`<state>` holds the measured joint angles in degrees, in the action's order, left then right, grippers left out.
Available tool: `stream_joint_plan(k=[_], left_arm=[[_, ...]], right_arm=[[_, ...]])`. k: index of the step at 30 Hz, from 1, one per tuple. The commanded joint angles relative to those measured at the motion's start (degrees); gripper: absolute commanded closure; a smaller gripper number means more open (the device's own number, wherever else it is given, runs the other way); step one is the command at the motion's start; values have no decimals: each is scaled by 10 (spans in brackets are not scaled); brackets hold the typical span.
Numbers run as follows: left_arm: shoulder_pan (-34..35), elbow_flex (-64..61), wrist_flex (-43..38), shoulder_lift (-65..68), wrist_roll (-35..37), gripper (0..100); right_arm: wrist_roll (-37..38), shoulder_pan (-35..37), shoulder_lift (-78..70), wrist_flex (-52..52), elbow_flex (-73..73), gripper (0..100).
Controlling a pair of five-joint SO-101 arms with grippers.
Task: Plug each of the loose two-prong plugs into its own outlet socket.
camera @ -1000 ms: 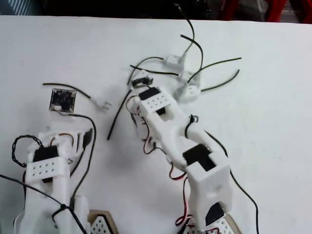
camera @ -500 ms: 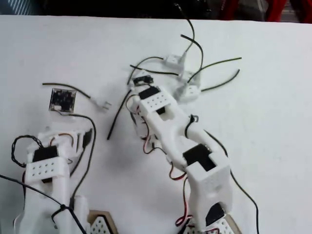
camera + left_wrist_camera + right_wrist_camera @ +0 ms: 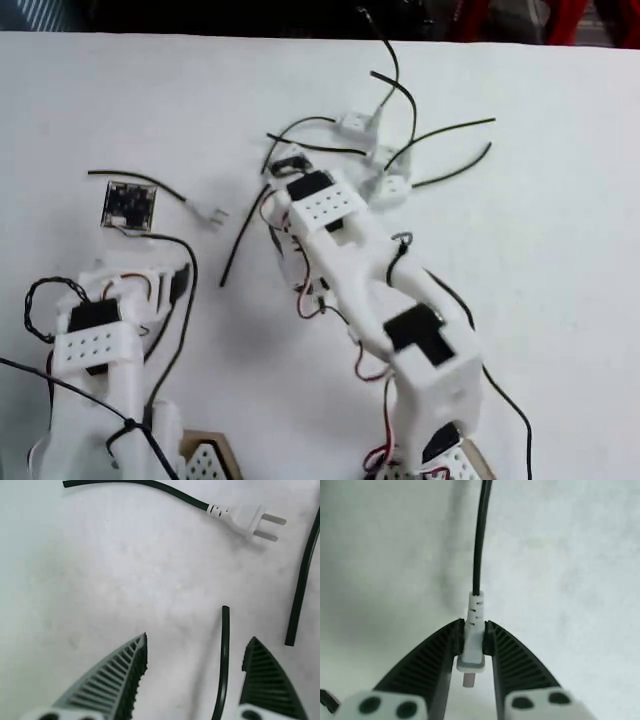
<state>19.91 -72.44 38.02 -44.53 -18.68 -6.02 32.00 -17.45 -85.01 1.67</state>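
1. Overhead, the matte white worktop [image 3: 560, 300] carries a blocky white outlet socket [image 3: 355, 123] near the middle of its far edge. A second socket [image 3: 392, 188] sits just nearer, and thin black cords [image 3: 440, 130] curl round both. A loose two-prong plug [image 3: 210, 213] lies left of centre. The right claw [image 3: 290, 162] is beside the sockets.
2. Left wrist: the left claw [image 3: 198, 637] is spread, with ribbed wedge fingers either side of a black cord end [image 3: 224, 645]. The loose two-prong plug, white and flat-pinned, lies beyond.
3. Right wrist: the right claw pinches a held plug [image 3: 474, 615], white, its black cord running straight away.
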Motion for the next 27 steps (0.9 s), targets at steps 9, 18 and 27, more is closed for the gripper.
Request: stream_joint_plan(k=[9, 18, 27], left_arm=[[3, 4, -11, -17, 0, 698], [3, 4, -11, -17, 0, 698], [3, 4, -11, -17, 0, 698]], right_arm=[[18, 22, 206, -3, 55, 982], [18, 36, 366, 151, 212, 982], [14, 38, 428, 339, 367, 982]])
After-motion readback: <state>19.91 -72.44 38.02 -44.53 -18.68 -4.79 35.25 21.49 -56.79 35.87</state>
